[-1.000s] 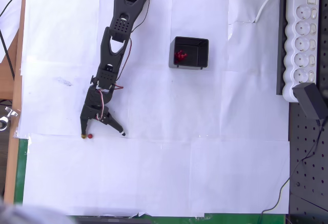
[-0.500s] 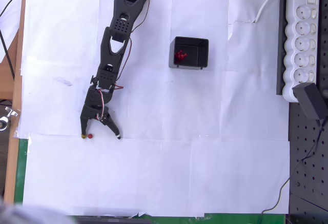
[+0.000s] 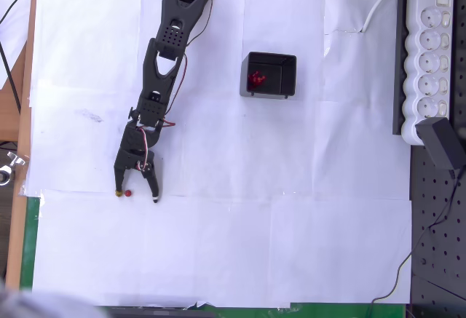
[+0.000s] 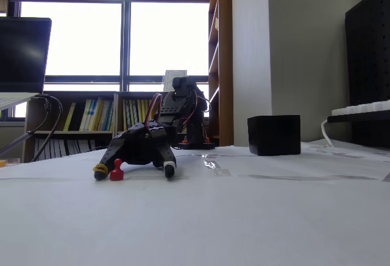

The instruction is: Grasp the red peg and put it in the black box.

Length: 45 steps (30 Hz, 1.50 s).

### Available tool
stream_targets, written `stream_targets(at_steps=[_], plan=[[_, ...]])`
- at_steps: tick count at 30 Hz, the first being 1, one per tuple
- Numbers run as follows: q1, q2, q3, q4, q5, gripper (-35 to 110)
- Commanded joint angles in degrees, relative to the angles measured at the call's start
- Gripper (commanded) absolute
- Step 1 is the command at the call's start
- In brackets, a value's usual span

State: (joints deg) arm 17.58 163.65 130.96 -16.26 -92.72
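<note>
Claw (image 3: 136,196) low on the bench (image 3: 291,245), jaws apart around the upright red peg (image 3: 127,193), nearer one fingertip; black box (image 3: 269,75) well apart.

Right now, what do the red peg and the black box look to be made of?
The red peg looks like moulded plastic, solid glossy red with a rounded head, though it is too small to be sure. The black box seems thin-walled plastic: uniform matte black, straight edges.

Arm stretched low; tool (image 3: 136,196) spread (tips down) at table level.
</note>
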Motion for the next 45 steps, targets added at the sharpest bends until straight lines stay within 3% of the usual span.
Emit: stream_targets(at_steps=[1, 45], plan=[[0.7, -0.4, 1.1, -0.5, -1.0, 28], [0.6, -3.6, -6.9, -3.2, -2.4, 23]])
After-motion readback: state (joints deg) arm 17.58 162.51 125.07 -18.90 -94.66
